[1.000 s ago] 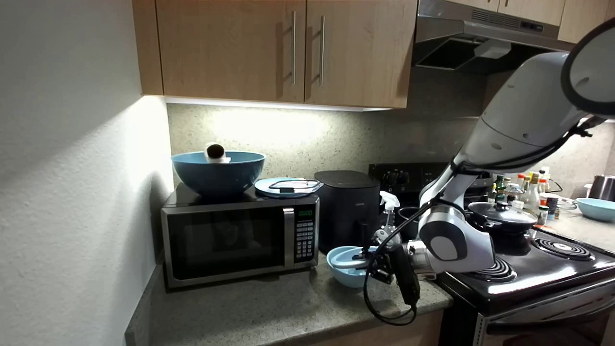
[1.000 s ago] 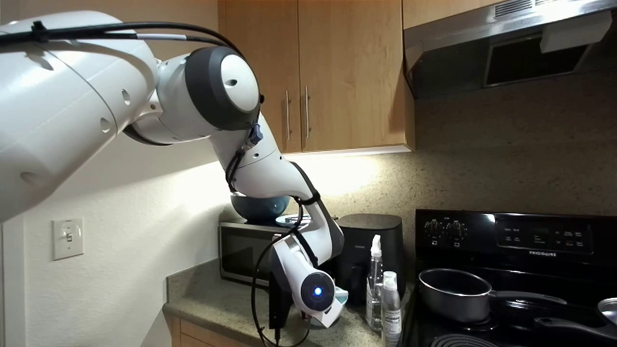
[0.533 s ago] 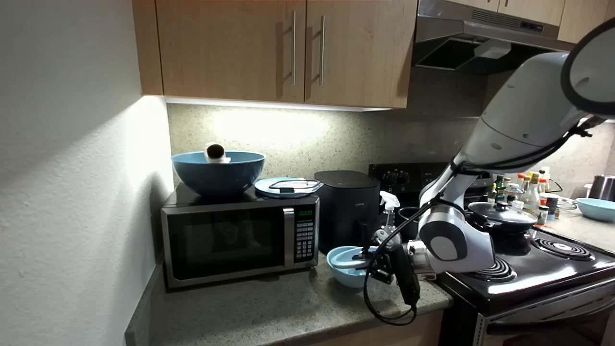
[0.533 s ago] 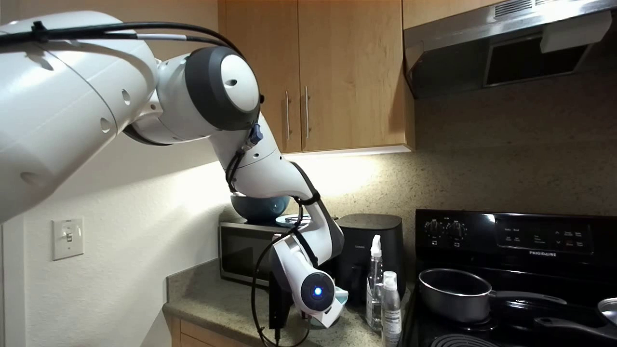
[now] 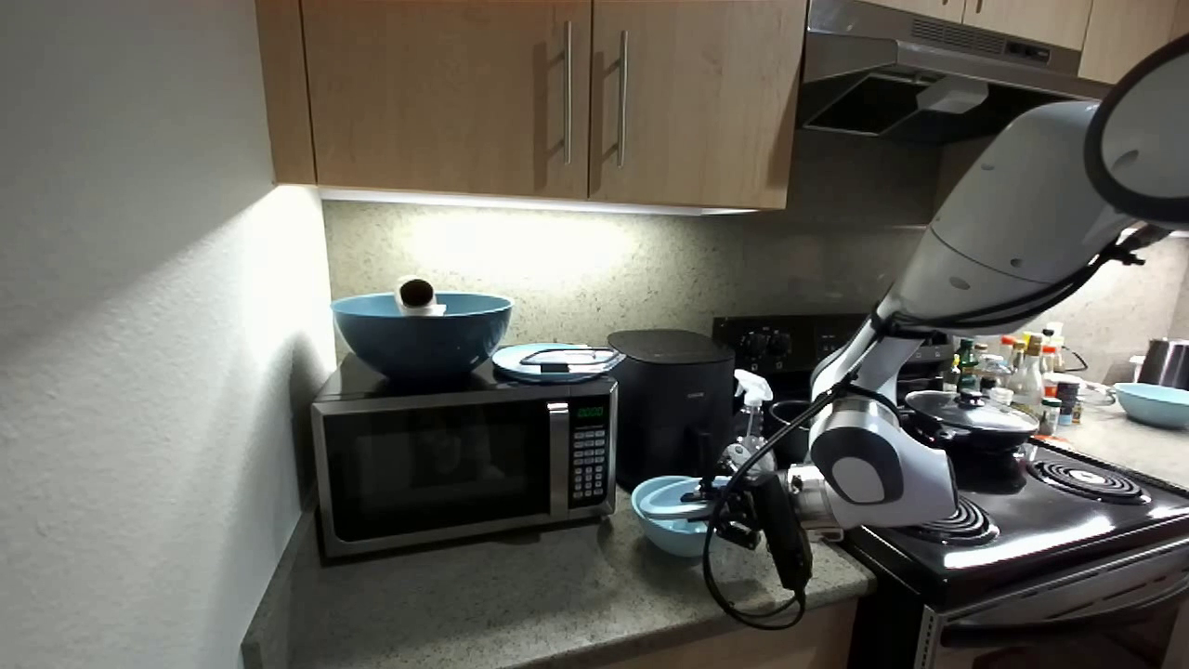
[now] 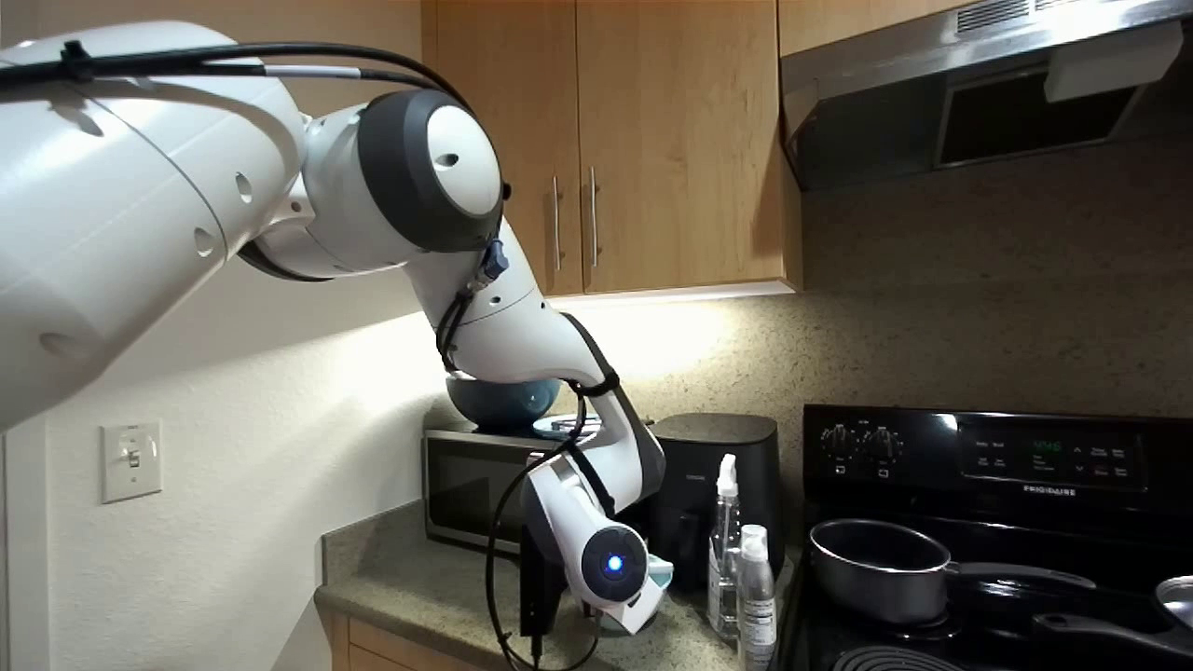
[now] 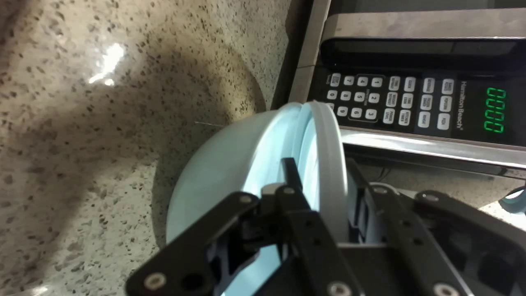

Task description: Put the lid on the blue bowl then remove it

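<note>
One lid pinched at edge between jaws of gripper, over blue bowl.

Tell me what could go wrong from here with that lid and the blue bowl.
The lid is tilted at the mouth of the blue bowl, so it might go down crooked and not seat. The end effector seems to pinch it at just one edge, so it could twist or slip. A spray bottle stands close to the arm; a sideways swing might knock it.
</note>
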